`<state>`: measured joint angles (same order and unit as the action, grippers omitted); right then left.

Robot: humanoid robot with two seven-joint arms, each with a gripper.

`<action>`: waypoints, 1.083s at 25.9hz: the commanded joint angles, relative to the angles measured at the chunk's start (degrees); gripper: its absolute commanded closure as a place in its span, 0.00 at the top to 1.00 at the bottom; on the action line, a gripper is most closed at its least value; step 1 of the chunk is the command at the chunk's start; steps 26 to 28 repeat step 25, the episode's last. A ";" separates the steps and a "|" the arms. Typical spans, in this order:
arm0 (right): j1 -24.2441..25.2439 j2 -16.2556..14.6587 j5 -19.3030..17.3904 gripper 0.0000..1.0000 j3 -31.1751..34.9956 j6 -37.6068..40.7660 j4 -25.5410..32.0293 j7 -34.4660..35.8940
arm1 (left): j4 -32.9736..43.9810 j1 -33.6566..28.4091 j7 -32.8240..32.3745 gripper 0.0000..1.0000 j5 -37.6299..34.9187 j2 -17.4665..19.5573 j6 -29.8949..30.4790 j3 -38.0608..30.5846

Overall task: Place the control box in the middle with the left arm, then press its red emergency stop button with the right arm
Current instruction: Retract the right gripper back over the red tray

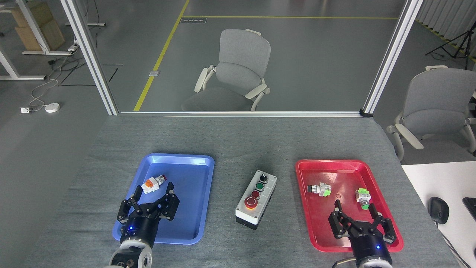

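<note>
Control box is sitting at lower centre of the frame on bare grey table, between blue tray and red tray, its red emergency stop button (the nearest control) untouched. Left gripper is hovering released over the blue tray at lower left; right gripper is hanging splayed, empty, over the red tray at lower right.
</note>
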<state>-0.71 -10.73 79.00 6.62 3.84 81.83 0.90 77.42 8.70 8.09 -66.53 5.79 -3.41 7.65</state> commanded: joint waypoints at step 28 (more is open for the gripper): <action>-3.33 -3.16 0.45 0.99 -0.64 -1.03 0.26 1.73 | -0.08 0.00 -0.01 0.99 0.00 0.01 -0.02 0.00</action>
